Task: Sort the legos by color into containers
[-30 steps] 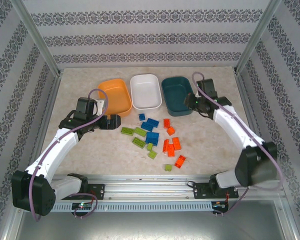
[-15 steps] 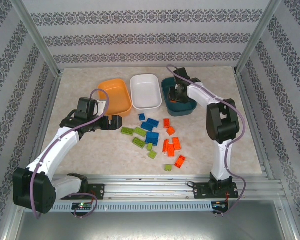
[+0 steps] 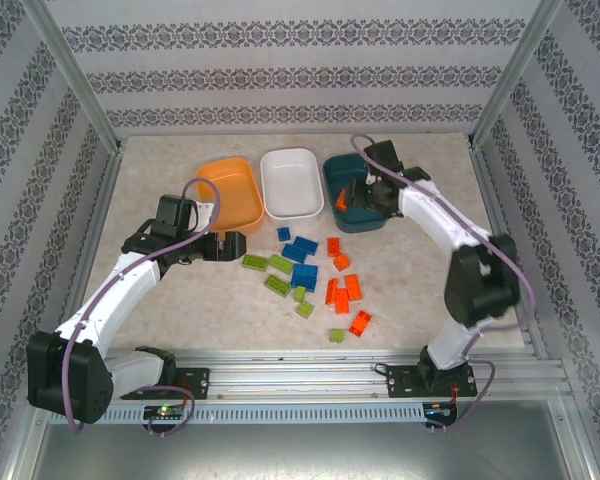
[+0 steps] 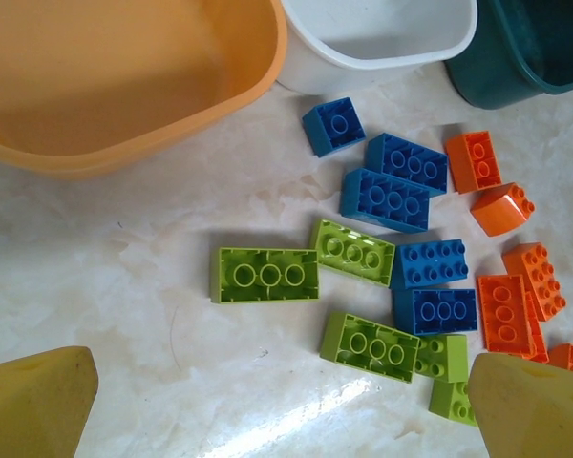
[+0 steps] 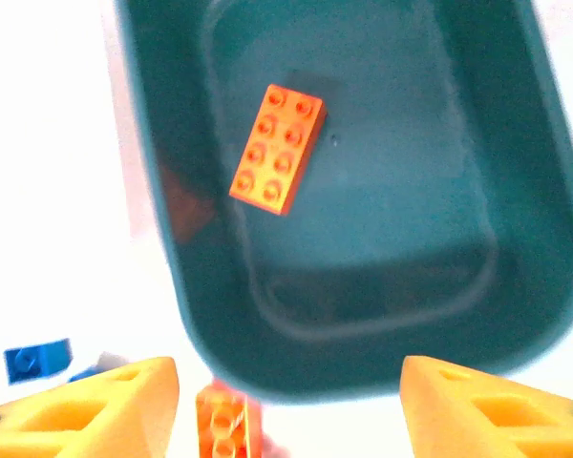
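Right wrist: right jaws wide, empty over teal tub (image 5: 415,167); left jaws wide, empty.

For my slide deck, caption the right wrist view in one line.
Open right gripper above the dark teal tub with one orange brick inside.

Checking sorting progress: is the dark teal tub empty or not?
Not empty: one orange brick lies flat inside the dark teal tub, studs up.
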